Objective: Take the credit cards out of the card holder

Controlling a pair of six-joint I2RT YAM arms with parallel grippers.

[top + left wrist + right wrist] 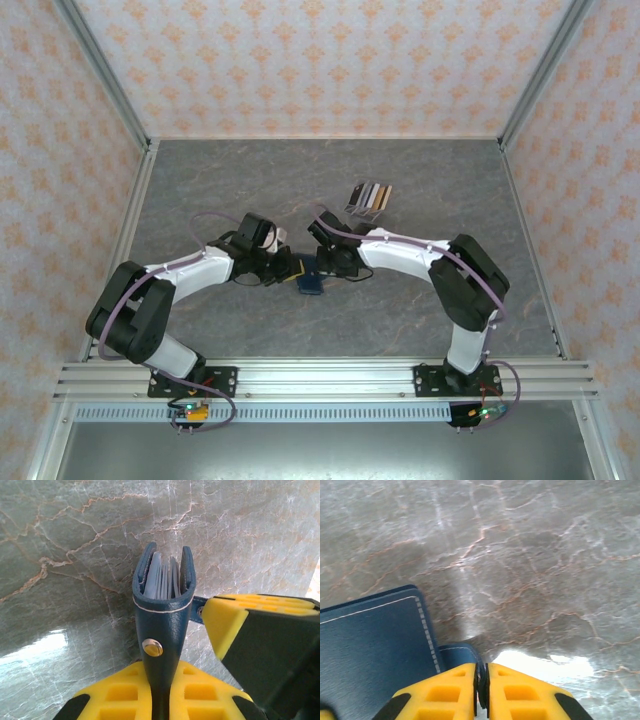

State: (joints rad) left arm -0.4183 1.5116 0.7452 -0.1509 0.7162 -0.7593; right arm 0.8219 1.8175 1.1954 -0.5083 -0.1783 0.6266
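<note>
Card holder [162, 615]: we find it held on edge between the two arms, near the middle of the counter [75, 555], with its spine toward the left wrist camera and its mouth facing away. We judge this posture deliberate: one side anchors the folded end so that the other can work the closure and bring the contents within reach.

Left fingers [120, 692] are closed narrow on the spine end, just below the snap stud [152, 647], clamping the holder upright. Right fingers [450, 692] are pressed almost together on the small blue tab [460, 652] at the holder's side, with only a sliver of gap showing.

Between the parted covers we note pale grey-blue leaves [162, 577]; whether they are cards or pockets we cannot tell. A striped cluster [368, 198] lies well apart, farther back.
</note>
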